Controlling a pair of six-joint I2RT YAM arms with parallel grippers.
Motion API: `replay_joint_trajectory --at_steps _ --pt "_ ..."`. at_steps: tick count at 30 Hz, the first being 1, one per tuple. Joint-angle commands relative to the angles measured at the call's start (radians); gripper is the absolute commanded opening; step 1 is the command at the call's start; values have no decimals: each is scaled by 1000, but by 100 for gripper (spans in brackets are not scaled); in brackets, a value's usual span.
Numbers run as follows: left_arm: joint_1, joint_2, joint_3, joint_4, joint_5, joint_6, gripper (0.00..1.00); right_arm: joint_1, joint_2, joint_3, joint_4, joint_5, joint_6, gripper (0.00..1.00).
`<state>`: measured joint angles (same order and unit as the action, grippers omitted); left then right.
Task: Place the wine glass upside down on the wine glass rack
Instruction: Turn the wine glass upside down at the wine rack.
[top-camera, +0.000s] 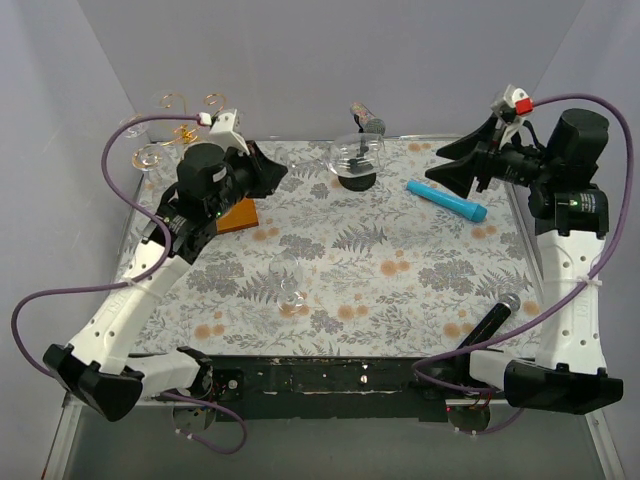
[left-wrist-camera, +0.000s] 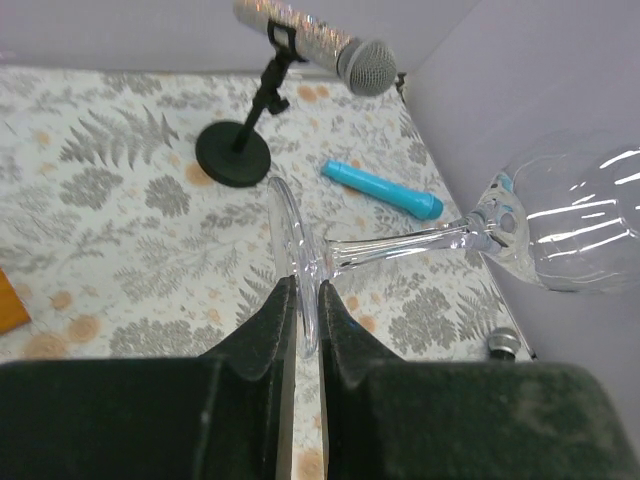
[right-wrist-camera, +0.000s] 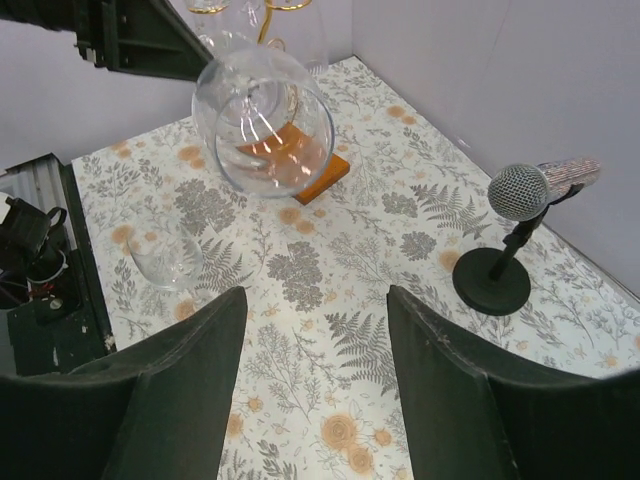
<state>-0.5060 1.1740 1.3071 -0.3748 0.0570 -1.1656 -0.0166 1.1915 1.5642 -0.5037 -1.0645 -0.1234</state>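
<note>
My left gripper is shut on the round foot of the clear wine glass. The glass is held sideways above the table, stem level, bowl pointing away to the right. From above, its bowl hangs over the microphone stand and my left gripper sits just left of it. The wine glass rack, gold wire curls over an orange-brown wooden base, stands at the far left corner behind my left arm. My right gripper is open and holds nothing; it faces the bowl from the right.
A second clear glass lies on the floral cloth near the middle. A microphone on a black stand stands at the back centre. A blue cylinder lies right of it. A black microphone lies at the front right. Walls close in on three sides.
</note>
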Motion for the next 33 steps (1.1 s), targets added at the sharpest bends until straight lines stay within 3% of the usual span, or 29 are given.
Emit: replay_joint_trajectory --at_steps 1,11,17,25,33 --pt "4 7 203 -42 -112 191 0 -75 -32 71 -53 -181 -59 66" --pt "3 199 547 -90 -413 578 0 -77 -36 -85 -16 -117 -113 66" --pt "1 338 714 11 -606 782 0 -60 -3 -148 10 -111 -127 65" --pt "6 438 726 241 -747 1003 0 -8 20 -219 28 -97 -177 65" --pt "49 515 742 402 -776 1153 0 -5 45 -303 56 -163 -203 65"
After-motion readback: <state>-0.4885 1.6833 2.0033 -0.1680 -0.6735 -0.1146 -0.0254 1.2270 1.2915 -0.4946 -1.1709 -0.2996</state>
